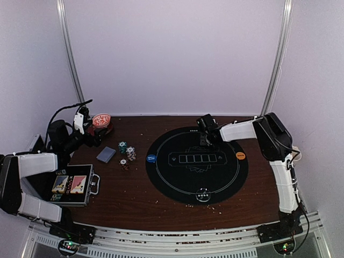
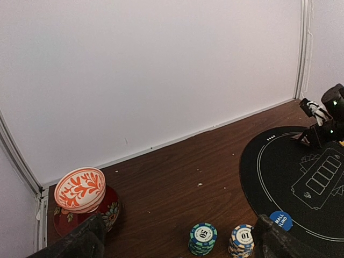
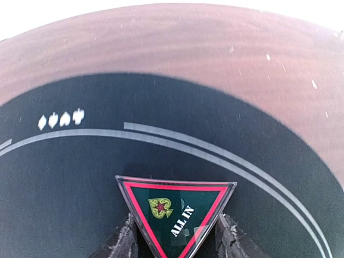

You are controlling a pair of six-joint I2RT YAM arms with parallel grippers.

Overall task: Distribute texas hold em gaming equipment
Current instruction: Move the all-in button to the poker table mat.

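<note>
Red triangle marker within right claw, grip unclear, mat rim near; left claw open, empty.

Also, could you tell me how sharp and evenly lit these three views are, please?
Top view: even, soft light, no glare, the mat reads flat black. Left wrist: wall nearly washed out, chips legible, near fingers dark and blurred. Right wrist: strong barrel distortion bows the table edge; the triangle is sharp, the far wood soft.

A teal chip stack and a white chip stack stood bottom centre, a red bowl lower left, a blue blind button on the black mat lower right.
</note>
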